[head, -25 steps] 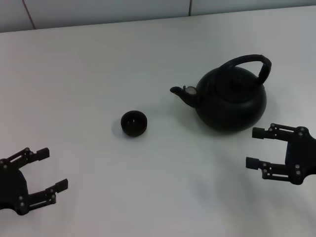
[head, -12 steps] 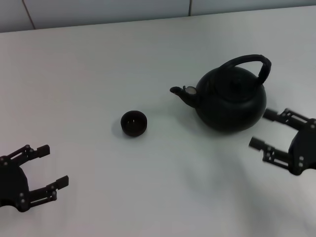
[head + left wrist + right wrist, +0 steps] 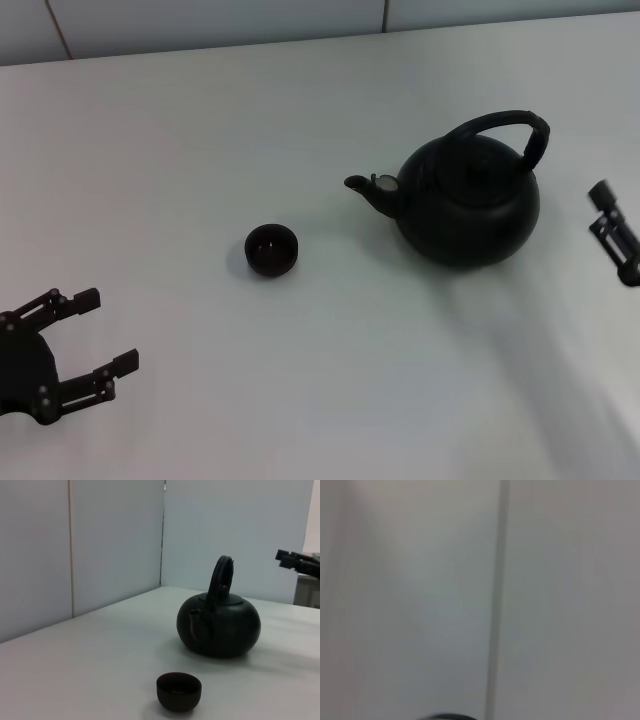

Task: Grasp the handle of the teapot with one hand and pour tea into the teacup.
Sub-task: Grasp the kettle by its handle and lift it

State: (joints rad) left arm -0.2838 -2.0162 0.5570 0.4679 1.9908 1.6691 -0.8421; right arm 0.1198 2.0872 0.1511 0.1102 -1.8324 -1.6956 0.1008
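Showing only wall (image 3: 420,605) — right wrist

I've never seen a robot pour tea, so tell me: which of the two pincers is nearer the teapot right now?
The right pincer, at the table's right edge beside the teapot. The left pincer sits open at the near left corner, left of the teacup.

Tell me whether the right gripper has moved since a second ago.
Yes. Against the unmoved teapot, the right gripper has gone from near the pot's front-right side out to the head view's right edge, farther back and mostly out of frame.
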